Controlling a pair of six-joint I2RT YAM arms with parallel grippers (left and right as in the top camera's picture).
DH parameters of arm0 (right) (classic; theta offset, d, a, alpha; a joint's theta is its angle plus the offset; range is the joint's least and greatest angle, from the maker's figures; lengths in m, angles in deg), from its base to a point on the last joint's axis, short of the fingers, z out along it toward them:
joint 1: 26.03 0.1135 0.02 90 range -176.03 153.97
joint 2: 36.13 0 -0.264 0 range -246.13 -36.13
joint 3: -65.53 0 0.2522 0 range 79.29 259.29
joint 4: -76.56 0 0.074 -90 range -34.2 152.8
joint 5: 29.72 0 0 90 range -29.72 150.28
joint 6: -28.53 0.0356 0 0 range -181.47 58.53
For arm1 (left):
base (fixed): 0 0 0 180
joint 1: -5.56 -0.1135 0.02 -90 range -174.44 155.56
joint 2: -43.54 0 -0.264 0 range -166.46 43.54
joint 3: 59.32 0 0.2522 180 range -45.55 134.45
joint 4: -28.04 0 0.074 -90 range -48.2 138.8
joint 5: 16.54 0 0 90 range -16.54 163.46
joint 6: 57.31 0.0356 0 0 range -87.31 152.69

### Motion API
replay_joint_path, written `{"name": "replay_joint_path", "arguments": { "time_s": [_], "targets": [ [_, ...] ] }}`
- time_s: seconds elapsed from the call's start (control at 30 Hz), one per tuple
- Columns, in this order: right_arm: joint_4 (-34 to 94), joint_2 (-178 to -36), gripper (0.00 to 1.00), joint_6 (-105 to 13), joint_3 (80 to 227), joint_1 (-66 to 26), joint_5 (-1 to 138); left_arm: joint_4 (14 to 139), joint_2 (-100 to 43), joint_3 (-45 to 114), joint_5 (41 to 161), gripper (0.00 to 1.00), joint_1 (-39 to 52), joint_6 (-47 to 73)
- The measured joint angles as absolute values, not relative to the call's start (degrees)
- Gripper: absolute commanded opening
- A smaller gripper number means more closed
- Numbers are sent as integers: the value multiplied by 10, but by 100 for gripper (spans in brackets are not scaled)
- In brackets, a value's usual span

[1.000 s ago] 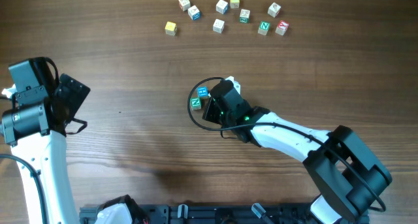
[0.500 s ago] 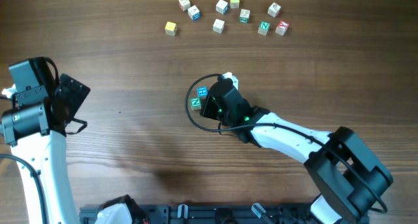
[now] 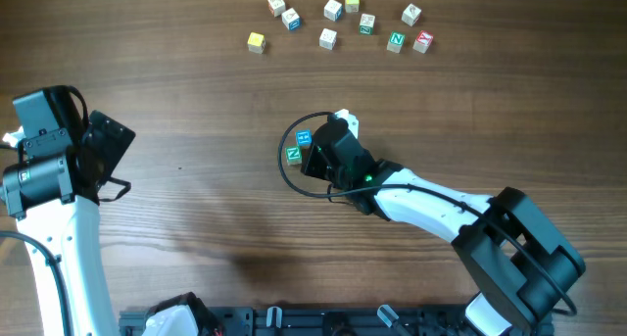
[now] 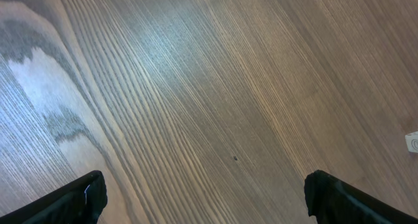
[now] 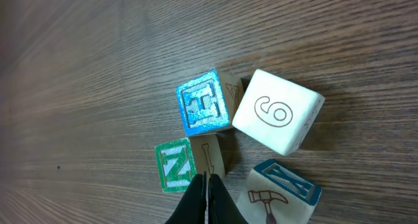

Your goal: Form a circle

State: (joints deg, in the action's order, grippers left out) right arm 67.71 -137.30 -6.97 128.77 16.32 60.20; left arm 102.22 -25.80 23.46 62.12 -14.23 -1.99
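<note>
Compact four-cube circle (image 5: 215, 149), roughly square

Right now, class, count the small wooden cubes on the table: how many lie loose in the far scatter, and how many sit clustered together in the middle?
Loose cubes: 10
Clustered cubes: 4
Total: 14

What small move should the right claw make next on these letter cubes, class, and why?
Probably lift the right claw straight up and clear. It is shut, holds nothing, and its tips sit between the green Z cube and the hammer cube; dragging sideways could push them apart.
</note>
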Motion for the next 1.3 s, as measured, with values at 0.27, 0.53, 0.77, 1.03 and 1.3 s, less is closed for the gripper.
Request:
{"name": "replay_joint_path", "arguments": {
  "time_s": [0.27,0.53,0.77,1.03,1.3],
  "targets": [
    [672,-1378,5,-70,1288,163,602,1022,-258,235,621,100,-142,-20],
    [660,-1378,5,-70,1288,163,602,1022,-258,235,621,100,-142,-20],
    [658,-1378,4,-70,1288,163,602,1022,-258,235,621,100,-142,-20],
    [653,-1378,5,-70,1288,163,602,1022,-258,235,621,100,-142,-20],
    [638,-1373,5,-78,1288,163,602,1022,-258,235,621,100,-142,-20]
  ]
}}
